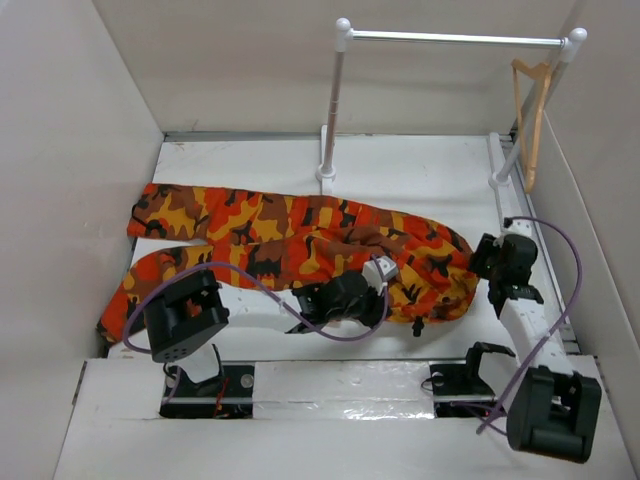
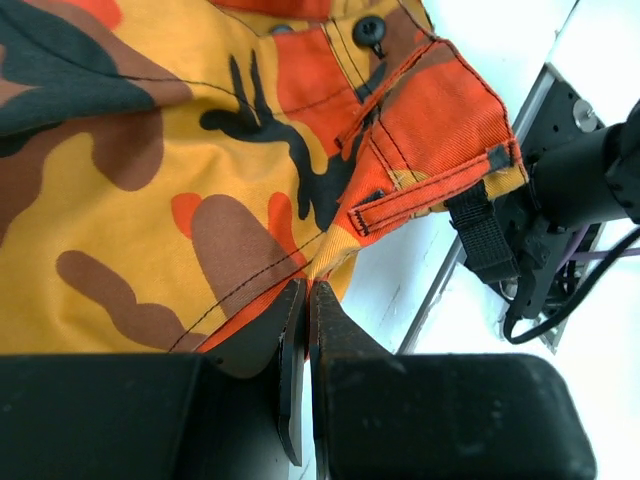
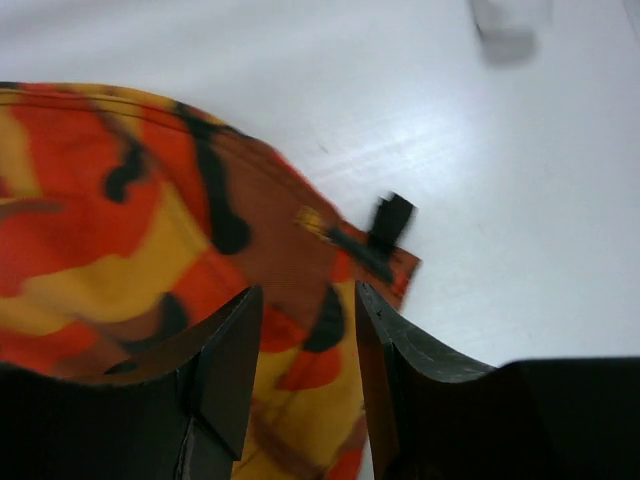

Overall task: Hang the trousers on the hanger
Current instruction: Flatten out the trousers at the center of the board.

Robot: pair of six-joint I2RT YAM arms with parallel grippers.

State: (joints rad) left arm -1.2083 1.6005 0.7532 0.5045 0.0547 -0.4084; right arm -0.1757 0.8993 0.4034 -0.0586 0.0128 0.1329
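Pinching the trousers (image 1: 290,240) mid-frame on the counter (image 1: 420,170), the left end effector (image 2: 305,300) is clamped on their waist edge; the right end effector (image 3: 308,330), half-spread, has let go of the cloth and is moving clear of it. The hanger (image 1: 530,110) hangs upper right.

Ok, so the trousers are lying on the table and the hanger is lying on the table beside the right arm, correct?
Not quite. The trousers do lie on the table, but the hanger hangs at the right end of the white rail, as the top external view shows.
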